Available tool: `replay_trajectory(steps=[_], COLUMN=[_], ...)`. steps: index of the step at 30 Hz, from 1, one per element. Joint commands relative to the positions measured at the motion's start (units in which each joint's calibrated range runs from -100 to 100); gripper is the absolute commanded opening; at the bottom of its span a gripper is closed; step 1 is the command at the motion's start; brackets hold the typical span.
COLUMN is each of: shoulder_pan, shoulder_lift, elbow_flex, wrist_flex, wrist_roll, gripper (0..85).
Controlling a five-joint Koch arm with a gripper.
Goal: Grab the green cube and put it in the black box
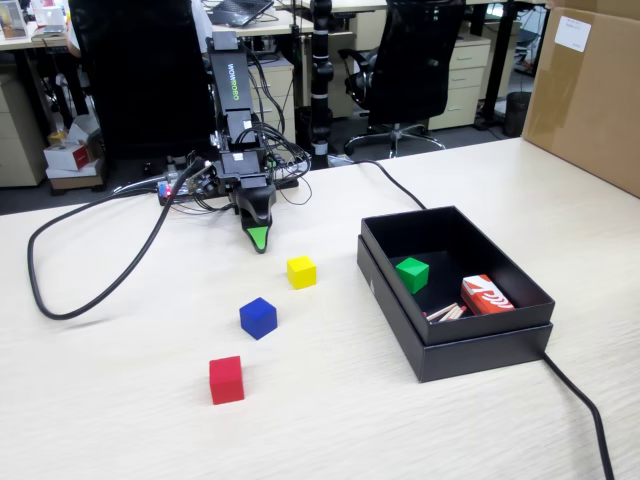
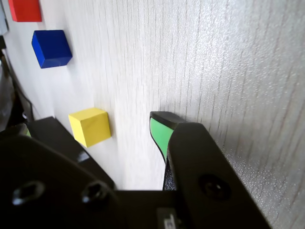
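So the arm is folded back near the far edge of the table (image 1: 120, 420), with the gripper (image 1: 259, 240) pointing down and its green tip right at the tabletop, nothing in it. Honestly I can't tell whether the jaws are apart or closed: the fixed view only gives one green tip, and in the wrist view the gripper (image 2: 161, 125) shows one green-faced finger with the other jaw lost behind the black housing.

The green cube (image 1: 411, 274) sits inside the black box (image 1: 470, 352), on the floor of the box toward its left wall as the fixed view has it. Further right in the box are a small red and white packet (image 1: 486, 295) and some thin pale sticks (image 1: 445, 313) beside it.

Outside the box, the yellow cube (image 1: 301, 271) is near the gripper tip, then the blue cube (image 1: 258, 318) and the red cube (image 1: 226, 380) run in a loose diagonal toward the camera.

The wrist view also catches the yellow cube (image 2: 89, 126), blue cube (image 2: 51, 47) and red cube (image 2: 25, 9) (that one cut off at the top edge), but not the cube inside the box. A black cable (image 1: 90, 270) loops over the table on the left.
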Motion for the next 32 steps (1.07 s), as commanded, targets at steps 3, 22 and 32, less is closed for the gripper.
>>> replay_trajectory(steps=[3, 22, 32], shoulder_pan=[0.68, 0.73, 0.73], shoulder_lift=[-0.12, -1.16, -1.27], elbow_flex=[-0.75, -1.12, -1.12], wrist_flex=[-2.42, -2.51, -2.51], wrist_roll=[-0.1, 0.0, 0.0], gripper=[48.7, 48.8, 48.8])
